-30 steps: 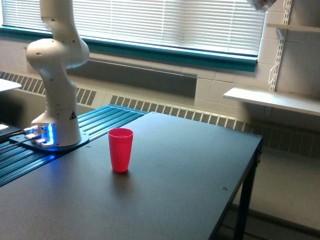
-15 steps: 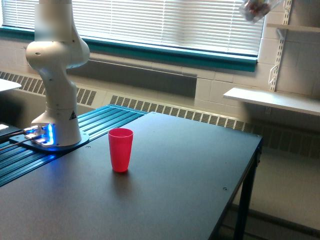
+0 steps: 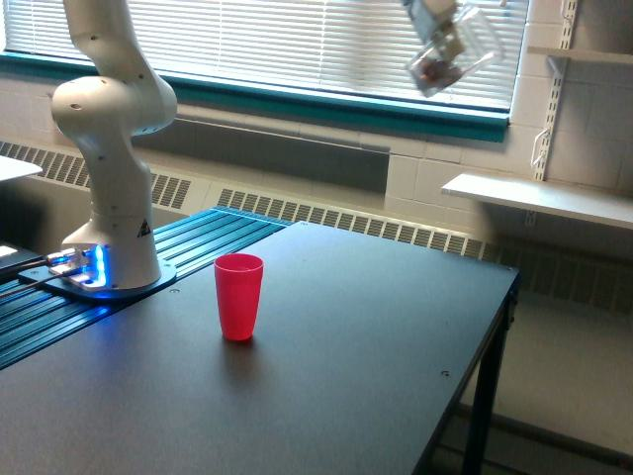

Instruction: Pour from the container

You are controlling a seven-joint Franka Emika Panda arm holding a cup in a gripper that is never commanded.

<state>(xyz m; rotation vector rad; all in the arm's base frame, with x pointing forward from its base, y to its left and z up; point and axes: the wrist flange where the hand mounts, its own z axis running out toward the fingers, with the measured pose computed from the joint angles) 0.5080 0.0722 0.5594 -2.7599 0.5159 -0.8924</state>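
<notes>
Two cups are in view: one clear cup (image 3: 455, 51) high at the top of the frame, and one red cup (image 3: 238, 296) standing upright on the dark table (image 3: 376, 376). The clear cup is the task's container; it hangs in the air well above the table and far toward the exterior view's right of the red cup, in front of the window blinds (image 3: 297, 40). It is tilted, its mouth turned up and toward the exterior view's right, with a small heap of reddish-brown pieces settled in its lower end. That tilt probably keeps the pieces in while the cup is carried.

The gripper (image 3: 435, 22) shows only in part at the top edge, blurred, against the cup's upper left side. It appears to have hold of the clear cup, but how far its jaws are parted cannot be told.

The red cup stands open-mouthed near the table's middle, just in front of the arm's base (image 3: 104, 267), likely set there as the receiver so that the arm can reach it with ease. Nothing is pouring yet; the clear cup would first need to come down over the red one.

One arm, one table, and two wall shelves (image 3: 534, 198) at the exterior view's right complete the count.
</notes>
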